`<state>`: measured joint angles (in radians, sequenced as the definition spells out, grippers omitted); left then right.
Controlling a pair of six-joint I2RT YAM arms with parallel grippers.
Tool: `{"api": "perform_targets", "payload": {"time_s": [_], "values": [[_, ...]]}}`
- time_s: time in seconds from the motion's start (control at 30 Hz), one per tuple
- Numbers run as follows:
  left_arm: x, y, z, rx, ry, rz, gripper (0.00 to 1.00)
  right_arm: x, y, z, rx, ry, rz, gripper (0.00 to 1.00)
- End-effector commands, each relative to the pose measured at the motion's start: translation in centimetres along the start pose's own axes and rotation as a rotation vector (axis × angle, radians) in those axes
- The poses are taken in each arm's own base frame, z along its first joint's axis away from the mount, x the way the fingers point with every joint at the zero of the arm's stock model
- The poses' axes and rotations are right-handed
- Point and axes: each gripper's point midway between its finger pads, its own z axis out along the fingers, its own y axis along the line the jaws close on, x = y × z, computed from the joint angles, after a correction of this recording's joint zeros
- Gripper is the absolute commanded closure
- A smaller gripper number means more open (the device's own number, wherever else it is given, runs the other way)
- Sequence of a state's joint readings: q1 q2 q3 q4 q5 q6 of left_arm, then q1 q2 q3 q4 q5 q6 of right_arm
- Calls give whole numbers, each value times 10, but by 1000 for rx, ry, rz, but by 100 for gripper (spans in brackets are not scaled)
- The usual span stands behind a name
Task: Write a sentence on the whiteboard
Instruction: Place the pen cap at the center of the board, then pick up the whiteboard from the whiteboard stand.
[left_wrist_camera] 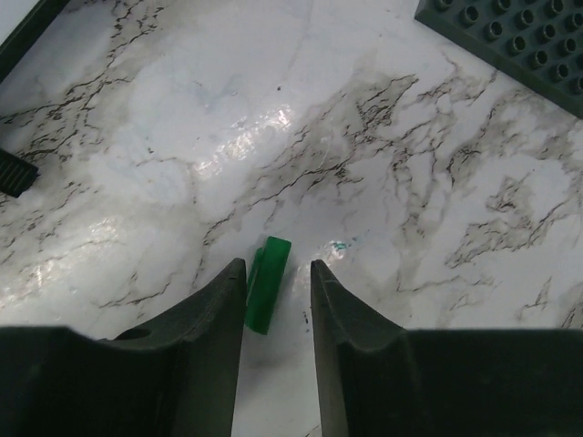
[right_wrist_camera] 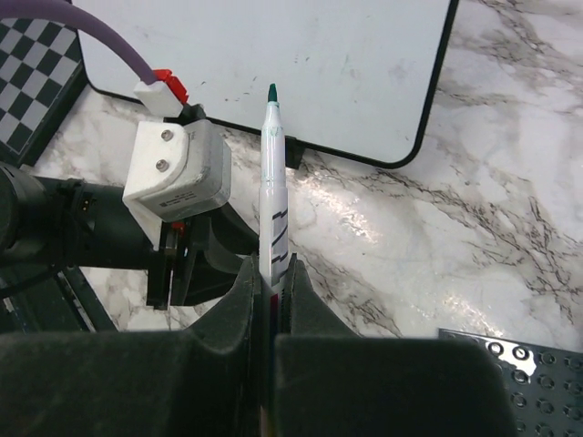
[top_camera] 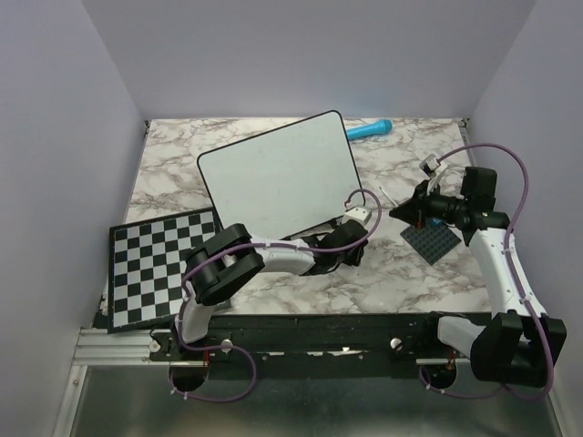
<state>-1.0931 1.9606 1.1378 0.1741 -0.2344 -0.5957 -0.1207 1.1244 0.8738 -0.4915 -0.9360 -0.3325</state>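
Observation:
The whiteboard lies tilted at the back middle of the table and also shows in the right wrist view. Its face is blank apart from a few tiny green specks; no sentence shows. My right gripper is shut on a white marker whose bare green tip points at the board's near edge, short of it. My left gripper is open low over the table. A green marker cap lies on the marble between its fingers, close to the left finger.
A dark grey studded baseplate lies right of the grippers and shows in the left wrist view. A checkerboard lies at the front left. A blue object lies behind the board. My left wrist camera sits just left of the marker.

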Motion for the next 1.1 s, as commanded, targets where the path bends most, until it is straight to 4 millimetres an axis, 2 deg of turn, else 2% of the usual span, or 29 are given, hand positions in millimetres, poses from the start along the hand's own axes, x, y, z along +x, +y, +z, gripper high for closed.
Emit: {"api": "perform_targets", "payload": {"time_s": [0.0,0.1,0.2,0.23,0.3,0.33,0.4,0.43,0.47,0.5,0.53,0.6,0.63,0.7,0.73,0.77,0.8,0.83,0.87,0.93,0.97,1.03,1.07], "values": [[2,-12,9,34,30,-17,57,-3,-9,-7,57,-23,13,100],[1,-11,8,33,24,-33,54,-3,-11,-8,64,-26,18,99],[-12,-8,-4,45,-20,-52,52,-3,-12,-8,63,-27,21,100],[-24,-11,-15,65,-50,-57,50,-3,-12,-8,63,-27,19,99],[-30,-6,-26,71,-79,-54,48,-3,-12,-9,62,-28,18,99],[-45,-9,-41,87,-120,-60,46,-3,-11,-8,55,-28,19,100],[-51,2,-54,75,-148,-44,44,-3,-9,-8,44,-31,12,100],[-68,1,-71,87,-194,-41,41,-4,-5,-8,22,-39,5,100],[-66,9,-79,76,-202,-27,38,-5,-3,-8,11,-43,-3,100],[-75,20,-87,52,-231,-6,36,-5,-1,-8,-1,-46,-15,100],[-94,23,-108,61,-283,-13,32,-5,5,-8,-33,-51,-16,100],[-96,39,-124,74,-268,2,31,-6,10,-8,-64,-60,-38,99],[-120,59,-145,64,-322,-29,31,-7,15,-8,-90,-63,-38,99],[-122,88,-163,64,-313,-63,28,-6,18,-8,-115,-67,-55,99],[-145,114,-190,40,-384,-100,28,-8,21,-8,-130,-70,-62,100],[-140,128,-200,32,-371,-107,25,-6,23,-8,-143,-66,-61,99],[-143,139,-213,22,-390,-116,25,-5,23,-8,-149,-63,-69,99],[-154,145,-237,45,-439,-115,24,-4,24,-7,-154,-60,-72,99],[-153,179,-250,-30,-440,-149,22,-3,26,-7,-162,-57,-75,99],[-159,204,-278,-60,-484,-172,22,-3,30,-6,-185,-56,-106,99],[-157,229,-292,-85,-498,-211,22,-1,33,-6,-194,-48,-103,100],[-158,248,-308,-93,-534,-248,20,0,36,-3,-210,-44,-126,99],[-158,251,-312,-54,-543,-256,16,1,38,-2,-217,-41,-129,100]]}}
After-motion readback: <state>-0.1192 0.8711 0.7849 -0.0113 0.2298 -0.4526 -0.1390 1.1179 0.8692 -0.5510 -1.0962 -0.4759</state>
